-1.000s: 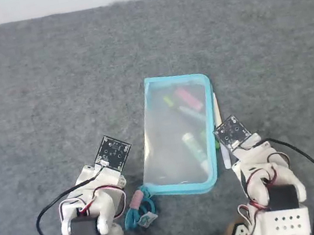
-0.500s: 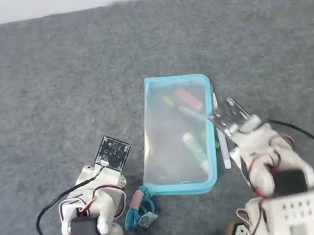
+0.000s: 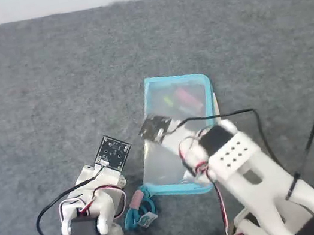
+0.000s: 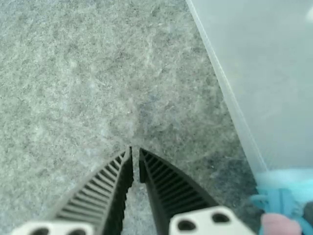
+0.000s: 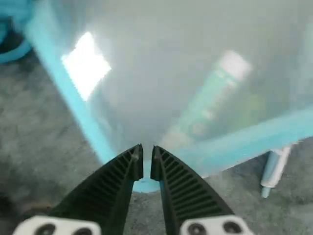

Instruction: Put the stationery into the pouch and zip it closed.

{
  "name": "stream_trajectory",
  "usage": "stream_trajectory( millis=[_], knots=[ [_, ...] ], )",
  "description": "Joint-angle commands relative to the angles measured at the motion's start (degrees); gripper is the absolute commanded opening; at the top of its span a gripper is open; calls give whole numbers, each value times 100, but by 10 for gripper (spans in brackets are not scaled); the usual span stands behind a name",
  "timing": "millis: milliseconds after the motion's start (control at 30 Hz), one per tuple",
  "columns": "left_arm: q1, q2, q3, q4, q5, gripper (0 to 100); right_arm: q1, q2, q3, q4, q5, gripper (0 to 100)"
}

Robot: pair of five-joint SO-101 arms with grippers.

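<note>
A pen [image 5: 274, 169] lies just outside the pouch [image 3: 175, 99] at frame centre; the right hand [image 5: 145, 149] hangs closed over its lower edge, probably to take hold of the pouch, while the left hand [image 4: 135, 152] sits closed at lower left.

One pouch [image 3: 175, 79]. Inside it, three pieces can be told apart: one pink marker [image 3: 185, 95], one green marker [image 3: 168, 99], one white-capped tube [image 5: 211, 102]. One pen [image 5: 274, 169] outside. One blue cord [image 3: 138, 211]. Two end effectors: left end effector [image 4: 135, 152], right end effector [image 5: 145, 149].

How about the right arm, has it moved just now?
Yes: the right arm swung left from the right edge of the translucent blue-trimmed pouch to above it.
</note>
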Motion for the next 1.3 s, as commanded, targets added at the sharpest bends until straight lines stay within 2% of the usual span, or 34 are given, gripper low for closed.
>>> stream_trajectory(
  millis=[0, 100, 267, 500, 600, 800, 1000, 1200, 1267],
  knots=[
    [-26, 79, -31, 26, -18, 20, -497, -673, 9, 259, 70, 69],
    [-26, 79, -31, 26, -18, 20, -708, -848, 431, 75, 237, 153],
    [-26, 79, -31, 26, -18, 20, -716, -637, 923, -804, 255, 289],
    [-26, 79, -31, 26, -18, 20, -637, 321, 1090, -1763, 220, 296],
    [-26, 79, -31, 26, -18, 20, -251, 760, 879, -2123, 176, 296],
    [-26, 79, -31, 26, -18, 20, 1033, 1578, -193, -2563, -396, 296],
    [-26, 79, -31, 26, -18, 20, 1437, 2369, -1723, -2422, -615, 296],
    [-26, 79, -31, 26, -18, 20, 1332, 2721, -2708, -1402, -695, 296],
    [-26, 79, -31, 26, -18, 20, 1262, 2624, -2769, -1244, -985, 296]
  ],
)
